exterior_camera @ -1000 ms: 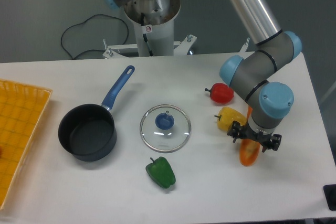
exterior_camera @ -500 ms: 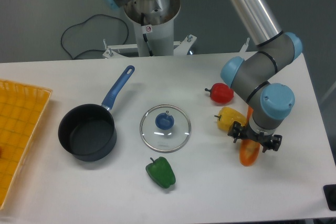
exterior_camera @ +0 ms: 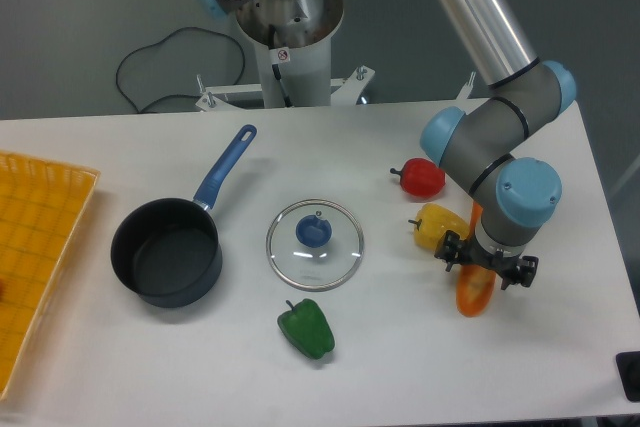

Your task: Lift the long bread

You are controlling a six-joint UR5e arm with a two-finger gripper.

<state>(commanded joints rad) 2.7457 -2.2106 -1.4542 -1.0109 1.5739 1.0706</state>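
The long bread is an orange-brown toy baguette lying on the white table at the right. Only its near end and a sliver of its far end show, because the arm covers the middle. My gripper points straight down over the middle of the bread. Its black jaws stand spread on either side of the loaf, low around it. The fingertips are visible on either side of the wrist.
A yellow pepper lies just left of the gripper, almost touching it. A red pepper is behind it. A glass lid, a green pepper, a dark pot and an orange tray lie further left.
Almost nothing differs; the gripper has shifted a hair lower over the bread. The bread has not moved.
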